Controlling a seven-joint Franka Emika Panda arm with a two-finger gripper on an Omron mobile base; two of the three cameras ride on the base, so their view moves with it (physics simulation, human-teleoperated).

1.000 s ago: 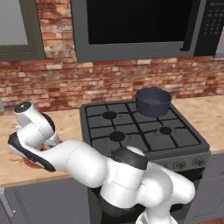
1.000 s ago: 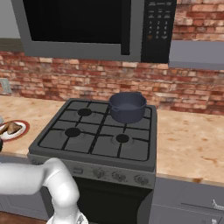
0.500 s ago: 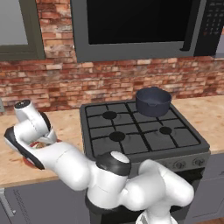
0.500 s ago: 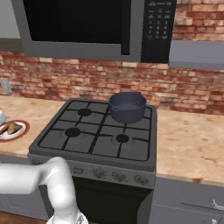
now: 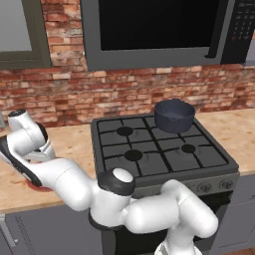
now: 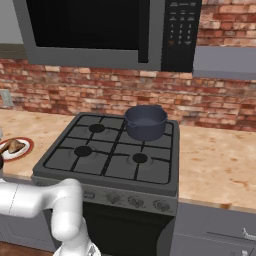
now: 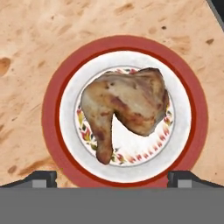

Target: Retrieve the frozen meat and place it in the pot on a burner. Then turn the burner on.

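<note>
Frozen meat (image 7: 124, 107) lies in the middle of a round white plate (image 7: 181, 127) with a red rim, drumstick end pointing toward the hand camera. White plate surface shows all around the piece; nothing else sits on the plate. The plate rests on the tan stone counter (image 7: 52, 30), bare counter on every side of it in the hand view. A dark corner of the stove (image 7: 217, 11) cuts in at that view's upper right.

Gripper (image 7: 111, 177) hovers straight above the plate — jaws spread wide, released, holding nothing. The two fingertips (image 7: 41, 178) stand outside the meat on either side, over the red rim, apart from the piece.

From the right base view the plate (image 6: 25, 149) sits near the counter's front edge, left of the stove, with the meat (image 6: 14, 146) on it.

Pot (image 5: 174, 115) stands upright on the rear right burner (image 5: 184, 130), close to the brick wall — well apart from the plate. The other three grate sections are bare. Microwave (image 5: 154, 27) hangs above the stove, leaving open room over the pot.
</note>
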